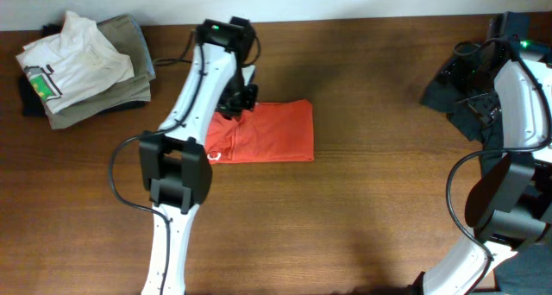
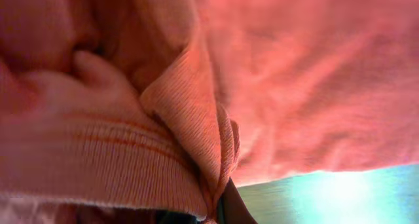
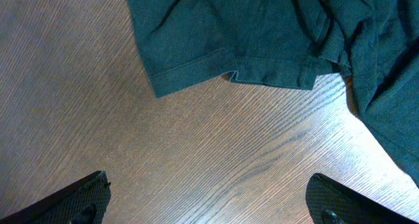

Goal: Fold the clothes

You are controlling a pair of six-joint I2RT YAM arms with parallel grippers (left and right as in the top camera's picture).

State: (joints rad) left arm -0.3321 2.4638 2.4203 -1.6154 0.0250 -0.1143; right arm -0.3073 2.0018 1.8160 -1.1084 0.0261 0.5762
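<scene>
White print (image 1: 214, 156) on the T-shirt (image 1: 274, 129) is unreadable.

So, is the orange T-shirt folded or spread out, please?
Folded: the orange T-shirt lies as a compact rectangle, no sleeves spread, left gripper at its edge.

My left arm (image 1: 185, 114) reached forward from its base, bent at the elbow, with the wrist tipped steeply so the left gripper (image 1: 238, 101) pointed down. Through its wrist camera I saw only a dark sliver of one finger (image 2: 229, 207), and I could not tell whether the jaws were together or apart. My right arm (image 1: 522, 97) sat folded at the far right edge. The right gripper (image 3: 209, 204) faced down with its fingertips (image 3: 82, 198) spread wide apart.
</scene>
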